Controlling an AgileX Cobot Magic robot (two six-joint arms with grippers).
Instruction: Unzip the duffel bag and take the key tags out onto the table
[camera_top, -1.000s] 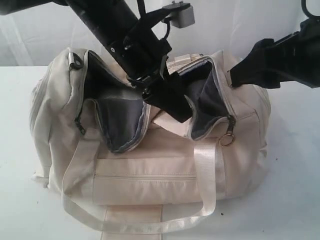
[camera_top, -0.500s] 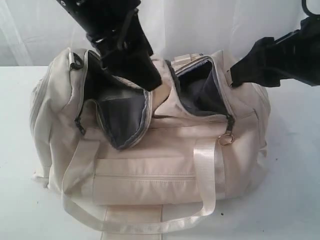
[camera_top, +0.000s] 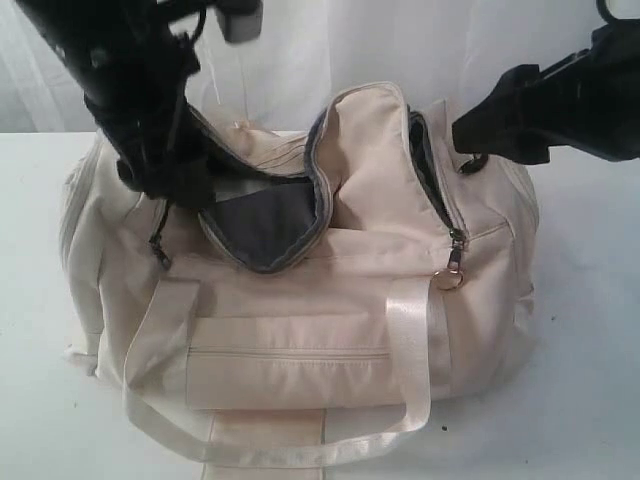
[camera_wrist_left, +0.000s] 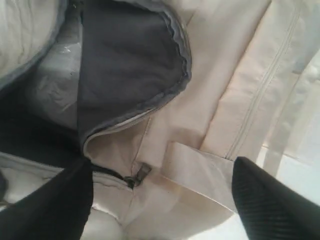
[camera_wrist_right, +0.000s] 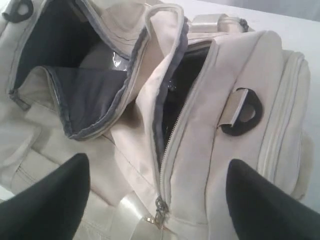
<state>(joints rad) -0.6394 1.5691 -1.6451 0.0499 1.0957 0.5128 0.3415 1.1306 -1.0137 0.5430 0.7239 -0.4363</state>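
Could not see into the duffel bag (camera_top: 330, 310) beyond its dark lining (camera_top: 262, 225), saw the strap (camera_top: 260, 452) cut off at the exterior view's lower edge, and found the opening's left end masked by the left arm (camera_top: 130, 90).

Duffel bag (camera_top: 330, 310): cream fabric, upright mid-table (camera_top: 590, 400), top zip undone. Near flap folds outward at left, showing dark grey lining (camera_top: 265, 225); the middle stands peaked. Metal ring pull (camera_top: 447, 280) hangs right. Webbing strap (camera_top: 410, 340) droops over the near side.
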